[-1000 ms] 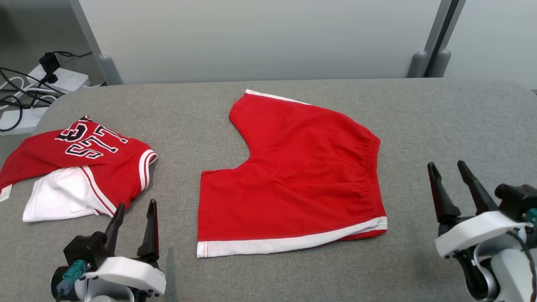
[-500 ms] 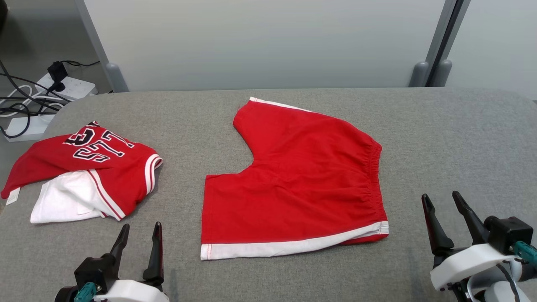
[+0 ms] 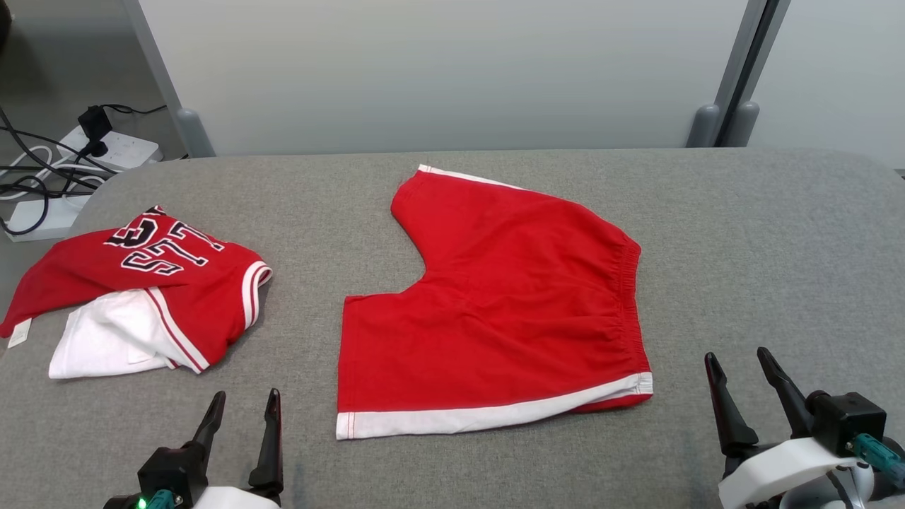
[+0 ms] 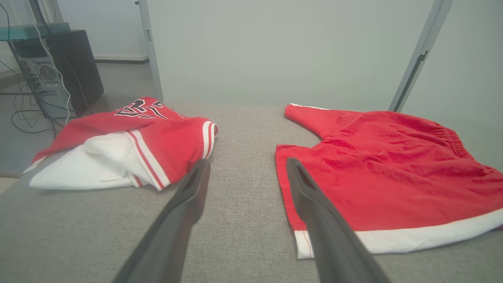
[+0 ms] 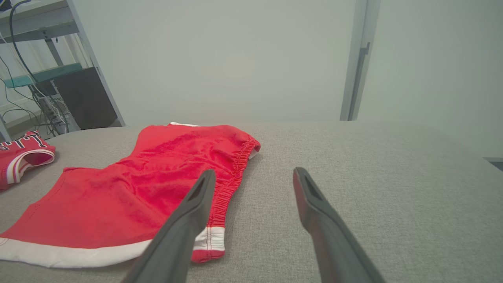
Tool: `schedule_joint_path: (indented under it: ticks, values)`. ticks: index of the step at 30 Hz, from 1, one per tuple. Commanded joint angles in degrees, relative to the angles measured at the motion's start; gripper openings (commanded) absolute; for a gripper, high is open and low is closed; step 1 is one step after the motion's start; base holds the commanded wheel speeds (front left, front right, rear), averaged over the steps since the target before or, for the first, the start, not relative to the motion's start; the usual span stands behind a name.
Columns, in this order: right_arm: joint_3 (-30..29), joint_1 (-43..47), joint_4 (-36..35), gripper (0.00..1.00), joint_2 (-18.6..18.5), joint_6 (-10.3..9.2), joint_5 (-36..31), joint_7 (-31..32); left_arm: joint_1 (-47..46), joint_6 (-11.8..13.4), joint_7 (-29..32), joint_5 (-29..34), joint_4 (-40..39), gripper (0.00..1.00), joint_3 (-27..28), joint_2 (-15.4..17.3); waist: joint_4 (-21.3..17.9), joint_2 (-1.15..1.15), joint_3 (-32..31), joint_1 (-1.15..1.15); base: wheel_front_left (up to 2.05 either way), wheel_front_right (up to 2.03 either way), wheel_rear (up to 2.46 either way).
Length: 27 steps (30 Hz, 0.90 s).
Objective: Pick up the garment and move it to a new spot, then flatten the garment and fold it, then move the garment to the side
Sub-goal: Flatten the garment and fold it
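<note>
The red shorts [image 3: 495, 304] are lying spread flat in the middle of the grey padded table [image 3: 742, 233], the elastic waistband facing the robot's right and a white stripe running along the near edge; nothing is touching them. The left gripper [image 3: 247, 393] is hovering near the front edge of the table, just beside the shorts' near left corner, its two dark fingers standing wide apart and holding nothing; the right gripper [image 3: 736, 353] is hanging off to the right of the waistband, clear of the cloth, its jaws likewise spread wide and empty. A red and white jersey [image 3: 141, 283] is sitting crumpled at the far left of the table, well apart from the shorts; black block letters edged in white are showing on it upside down, looking like "LLS", the rest being folded under and unreadable; a small white tag [image 3: 18, 332] is sticking out at its left edge, too small to read. A white power strip [image 3: 117, 145] is lying on the floor beyond.
</note>
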Motion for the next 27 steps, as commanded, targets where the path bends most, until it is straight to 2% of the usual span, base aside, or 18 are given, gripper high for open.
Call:
schedule_joint_path:
  ticks: [1, 10, 27]
  values:
    - [1.3, -1.14, -1.31, 1.0, -0.36, 0.08, -0.24, -0.76, -1.31, 0.63, -0.59, 0.28, -1.73, 1.0, 1.48, 0.4, -0.06, 0.0, 0.13, 0.0, 0.0, 0.0, 0.0]
    - [1.81, -1.63, 0.07, 1.0, -0.61, 0.08, 0.09, -0.76, -1.84, 0.34, -0.59, -0.07, -1.51, 1.0, 0.88, 0.4, 0.27, 0.0, 0.71, 0.0, 0.0, 0.0, 0.0]
    - [5.12, -6.8, 10.06, 1.0, -0.17, 0.08, 0.5, -0.76, -4.56, -1.45, -0.59, -1.5, 0.72, 1.0, -4.16, 0.4, 3.37, 0.0, 6.61, 0.0, 0.0, 0.0, 0.0]
